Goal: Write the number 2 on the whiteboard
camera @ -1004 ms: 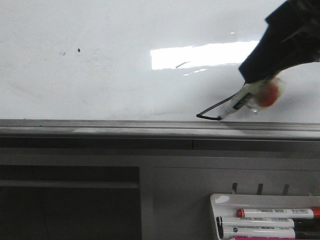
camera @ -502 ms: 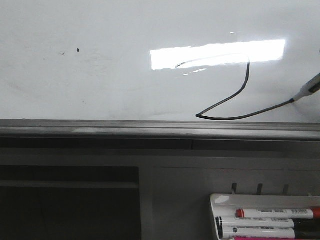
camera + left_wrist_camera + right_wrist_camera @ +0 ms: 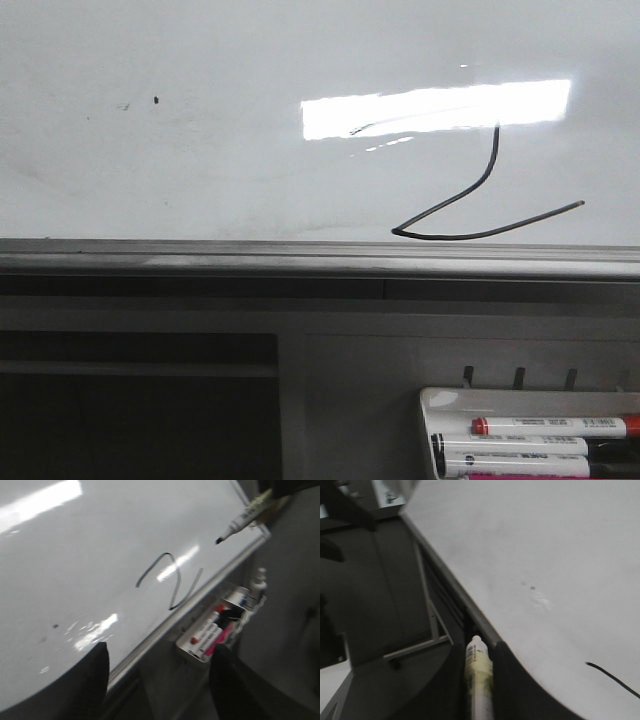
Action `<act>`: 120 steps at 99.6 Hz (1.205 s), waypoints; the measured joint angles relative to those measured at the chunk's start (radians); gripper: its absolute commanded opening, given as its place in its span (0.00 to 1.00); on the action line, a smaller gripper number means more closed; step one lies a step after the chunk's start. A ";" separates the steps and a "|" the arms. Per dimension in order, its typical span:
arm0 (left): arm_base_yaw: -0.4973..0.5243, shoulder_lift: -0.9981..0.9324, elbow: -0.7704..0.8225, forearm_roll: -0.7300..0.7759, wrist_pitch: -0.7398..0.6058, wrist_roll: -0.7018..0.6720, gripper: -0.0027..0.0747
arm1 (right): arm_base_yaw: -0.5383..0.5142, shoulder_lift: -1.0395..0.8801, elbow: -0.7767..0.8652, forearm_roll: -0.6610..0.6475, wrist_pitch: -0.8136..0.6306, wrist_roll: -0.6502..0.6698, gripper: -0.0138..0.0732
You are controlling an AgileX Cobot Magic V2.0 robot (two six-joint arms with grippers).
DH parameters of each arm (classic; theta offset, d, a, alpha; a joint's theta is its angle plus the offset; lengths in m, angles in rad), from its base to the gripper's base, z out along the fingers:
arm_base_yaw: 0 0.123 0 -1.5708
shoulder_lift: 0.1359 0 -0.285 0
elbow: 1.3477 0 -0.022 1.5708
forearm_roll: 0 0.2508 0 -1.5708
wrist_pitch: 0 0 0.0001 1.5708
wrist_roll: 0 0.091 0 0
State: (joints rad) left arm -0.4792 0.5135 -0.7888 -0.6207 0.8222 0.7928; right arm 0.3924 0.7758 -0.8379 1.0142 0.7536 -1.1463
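Note:
The number 2 is a thin black line low on the right of the whiteboard, its base stroke ending toward the right. It also shows on the whiteboard in the left wrist view as the number 2. My right gripper is shut on a white marker. That marker hangs with its dark tip off the board, past the end of the base stroke. My left gripper is open and empty, hovering by the board's lower rail. Neither gripper shows in the front view.
A grey metal rail runs along the board's lower edge. Below it at the right hangs a white marker tray with several markers, also seen as the tray. Small dark specks mark the board's upper left.
The right gripper drew the base stroke rightward with the marker, then left the front view. The finished stroke now stands alone on the board.

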 measured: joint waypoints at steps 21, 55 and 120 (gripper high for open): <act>0.000 0.234 -0.164 -0.180 0.214 0.240 0.41 | 0.184 0.076 0.000 0.006 0.010 -0.130 0.09; -0.028 0.442 -0.246 -0.228 0.327 0.275 0.41 | 0.366 0.194 -0.110 0.008 -0.083 -0.186 0.09; -0.075 0.477 -0.246 -0.194 0.293 0.277 0.09 | 0.487 0.322 -0.191 -0.001 -0.194 -0.196 0.09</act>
State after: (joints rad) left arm -0.5538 0.9901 -1.0351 -0.8151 1.1156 1.0698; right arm 0.8790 1.0976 -1.0285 1.0129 0.5600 -1.3423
